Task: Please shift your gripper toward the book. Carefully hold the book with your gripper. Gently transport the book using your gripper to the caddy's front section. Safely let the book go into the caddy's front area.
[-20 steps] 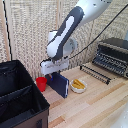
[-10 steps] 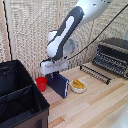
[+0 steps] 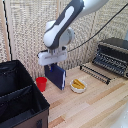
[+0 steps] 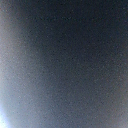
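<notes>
Desk [image 3: 100, 105]: pale wood, carrying everything listed but the gripper and the book it holds.

Caddy [image 3: 15, 95]: black fabric box at the exterior view's left, open-topped, a divider across it; no book inside.

Toaster oven [image 3: 114, 55]: black and silver, far at the exterior view's right, a dark rack [image 3: 97, 72] lying in front.

Gripper [image 3: 53, 64]: white boxy head directly over the book, one finger showing in front of the cover; closed on the book. Wrist view filled edge to edge by a blurred dark blue surface, probably the cover at very close range.

Book [image 3: 56, 76]: dark navy, hanging upright just above the desk between cup and bowl, top edge held by the gripper, well apart from the caddy. Likely light, stiff and smooth-covered, so prone to slipping or swinging under a loose pinch; best taken across the thin dimension near the middle of the top edge, so as to hang straight.

Bowl [image 3: 78, 86]: small, pale, with yellow contents, just beside the book toward the exterior view's right.

Cup [image 3: 41, 83]: red, between book and caddy; a possible obstacle on a low path to the caddy.
</notes>
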